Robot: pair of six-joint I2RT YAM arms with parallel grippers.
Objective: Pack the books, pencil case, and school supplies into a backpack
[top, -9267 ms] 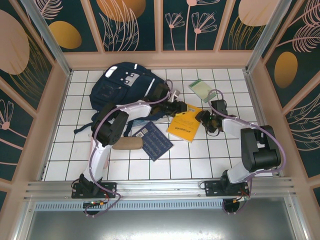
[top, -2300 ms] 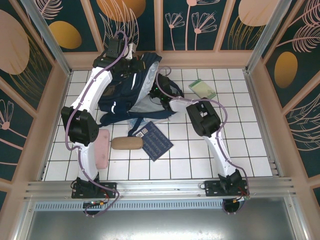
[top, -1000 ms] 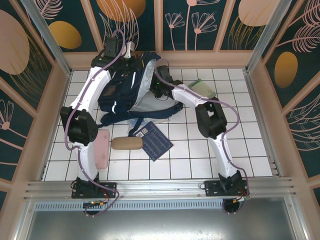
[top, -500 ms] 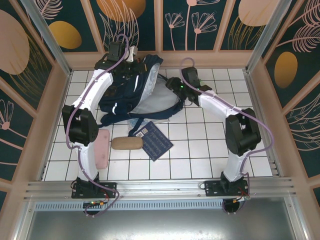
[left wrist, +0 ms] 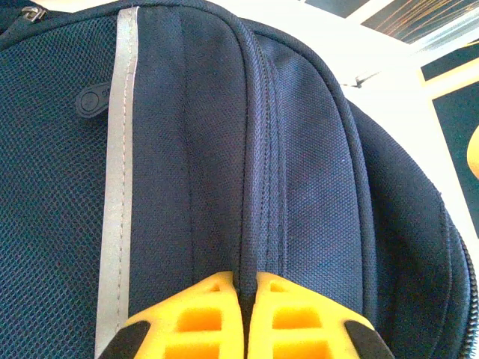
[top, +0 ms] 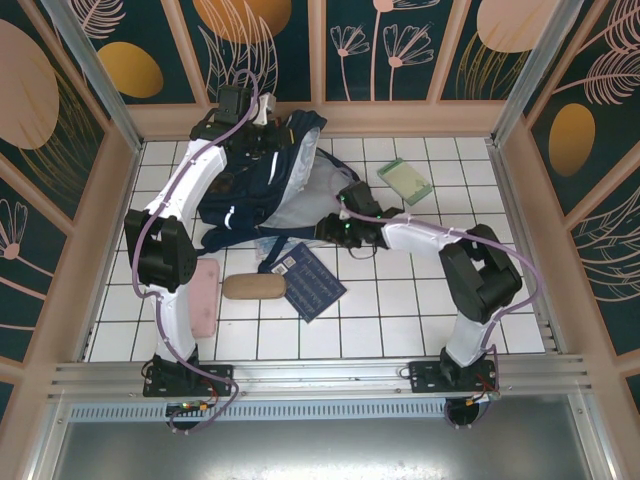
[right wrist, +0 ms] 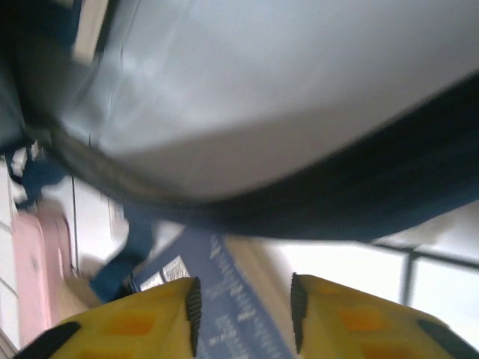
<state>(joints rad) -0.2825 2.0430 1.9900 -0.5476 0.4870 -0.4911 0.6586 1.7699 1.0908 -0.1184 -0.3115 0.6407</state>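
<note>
The navy backpack [top: 250, 190] stands propped at the back left, its pale grey lining [right wrist: 299, 90] showing at the open mouth. My left gripper [top: 262, 120] is shut on a raised seam at the backpack's top [left wrist: 299, 149], yellow fingertips [left wrist: 202, 299] pinching the fabric. My right gripper [top: 335, 230] hovers low by the backpack's front edge, jaws open and holding nothing [right wrist: 243, 299]. Under it lies a navy book [top: 308, 280] [right wrist: 224, 262]. The small green book [top: 405, 180] rests at the back right. A tan pouch [top: 253, 287] and a pink case [top: 203, 297] lie front left.
Dark straps [top: 225, 238] trail from the backpack onto the white tiles. Patterned walls with tan framing [top: 320, 118] close in the back and sides. A metal rail [top: 320, 375] runs along the near edge by the arm bases.
My right gripper has moved to the front edge of the backpack's mouth, swung down toward the navy book, and its jaws have narrowed. The left gripper keeps its hold. The yellow book seen earlier on the tiles is gone.
</note>
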